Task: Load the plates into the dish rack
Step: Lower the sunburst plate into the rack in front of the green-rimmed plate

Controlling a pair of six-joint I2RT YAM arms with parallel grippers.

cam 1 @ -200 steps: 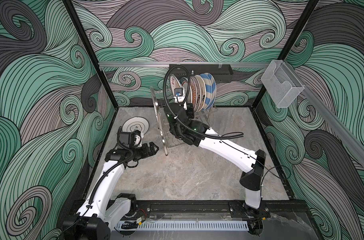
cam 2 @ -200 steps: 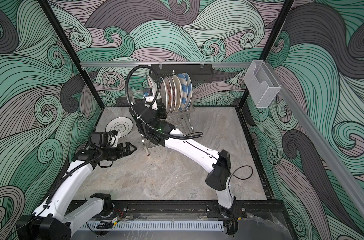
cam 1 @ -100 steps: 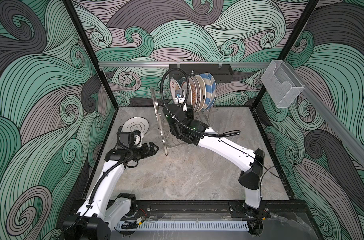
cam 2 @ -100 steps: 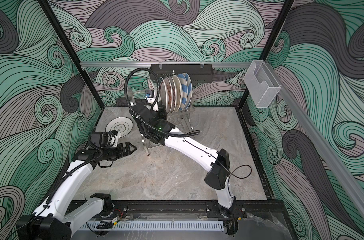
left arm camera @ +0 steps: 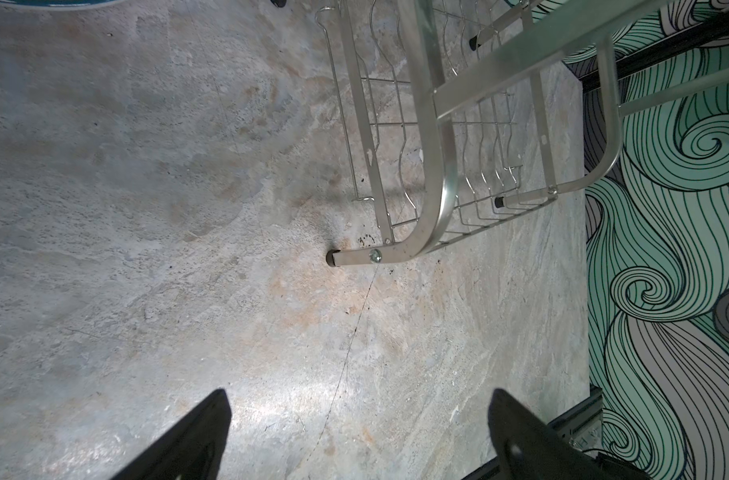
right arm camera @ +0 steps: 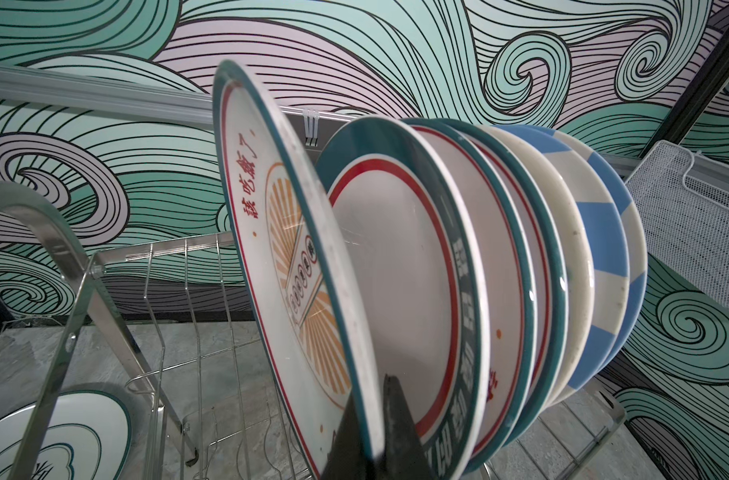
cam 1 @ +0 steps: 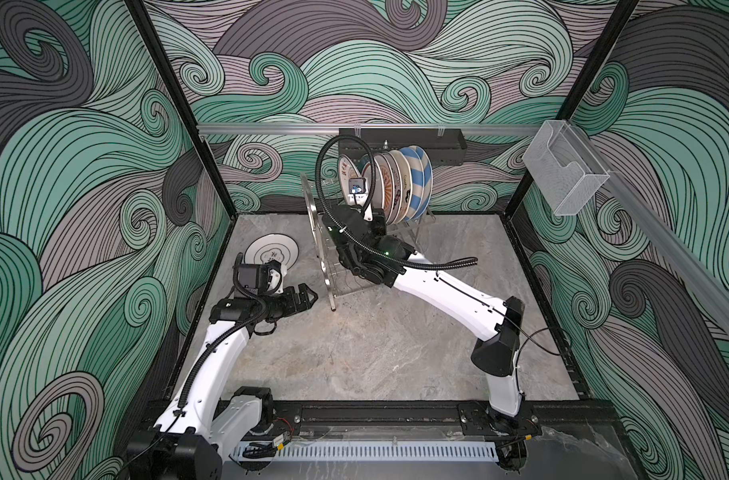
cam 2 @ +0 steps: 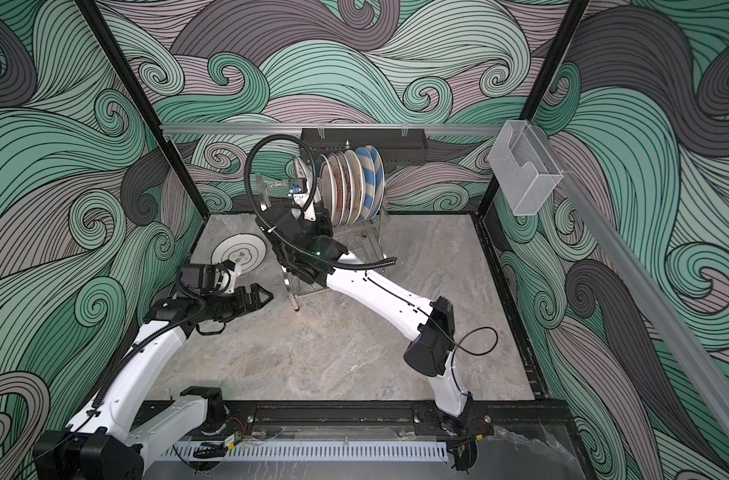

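Note:
The dish rack point(cam 1: 312, 216) point(cam 2: 293, 291) stands at the back of the table. On its upper shelf several plates point(cam 1: 412, 183) point(cam 2: 367, 183) point(right arm camera: 595, 249) stand on edge in a row. My right gripper point(right arm camera: 371, 419) is shut on the lower rim of an orange-sunburst plate point(right arm camera: 279, 232) point(cam 1: 346, 170), held upright just left of that row and leaning a little away from it. Another plate point(cam 1: 271, 253) point(cam 2: 240, 253) with a black cloud motif lies flat on the table, left of the rack. My left gripper point(left arm camera: 356, 399) point(cam 1: 308, 296) hovers open and empty over bare table near the rack's front foot point(left arm camera: 333, 258).
A black perforated tray point(cam 1: 400, 143) hangs on the back wall behind the rack. A white wire-mesh basket point(cam 1: 562, 170) point(cam 2: 524, 166) is fixed to the right wall rail. The rack's lower wire shelf point(left arm camera: 396, 145) holds nothing. The arms' black base rail point(cam 1: 354, 415) runs along the table's front edge.
My right arm has shifted slightly to the left with the sunburst plate still in its grip. The left arm has not moved.

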